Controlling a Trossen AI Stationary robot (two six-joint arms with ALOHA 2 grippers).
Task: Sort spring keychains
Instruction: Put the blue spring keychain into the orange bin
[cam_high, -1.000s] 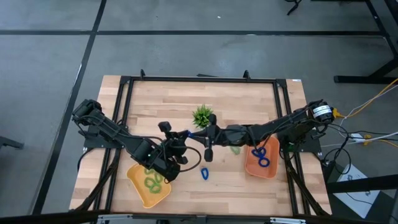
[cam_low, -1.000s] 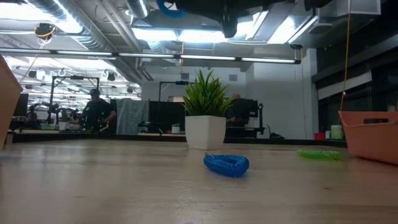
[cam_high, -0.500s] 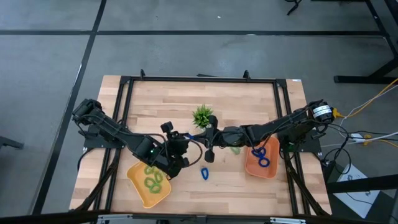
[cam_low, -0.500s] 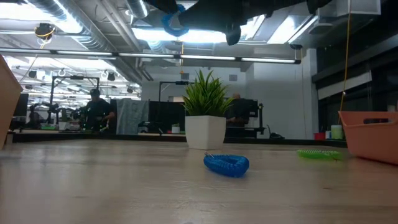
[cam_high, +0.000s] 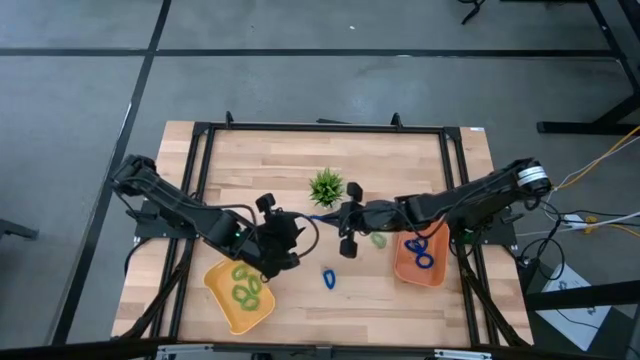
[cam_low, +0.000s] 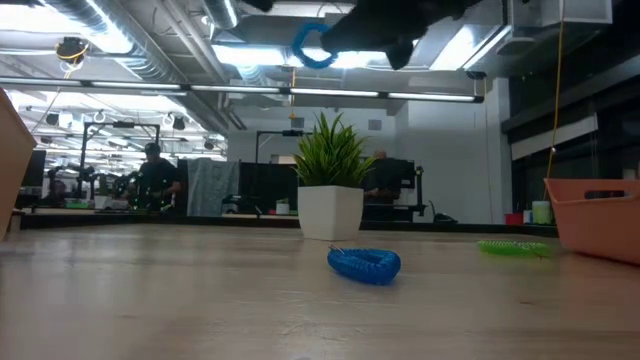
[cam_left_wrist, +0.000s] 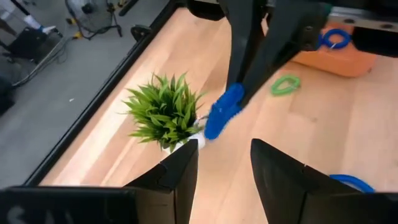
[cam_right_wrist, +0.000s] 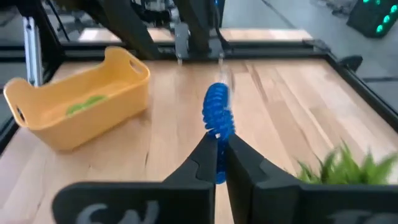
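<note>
Blue coiled plastic fills my right gripper (cam_right_wrist: 216, 167): its two dark fingers are pinched together on a ribbed spring keychain (cam_right_wrist: 217, 118), held up off the butcher-block table (cam_high: 400, 160). I take the spiky plant (cam_high: 325, 185) in its white pot as my landmark. The held blue keychain hangs just in front of the plant, slightly toward the yellow tray (cam_high: 408, 268).

A second blue keychain (cam_high: 328, 279) lies flat on the wood, well in front of the plant, a small oval loop. A light green keychain (cam_high: 378, 239) rests between the plant and the orange tray, near that tray's rim. Inside the orange tray sit more blue coils (cam_high: 421, 252), tangled so I cannot count them surely.

My left gripper (cam_high: 281, 240) hovers in front of the plant too, toward the yellow tray (cam_high: 222, 296), its fingers (cam_left_wrist: 278, 167) spread apart with nothing between them. That rounded yellow tub, with its handle lip, holds green coils (cam_high: 246, 290).
</note>
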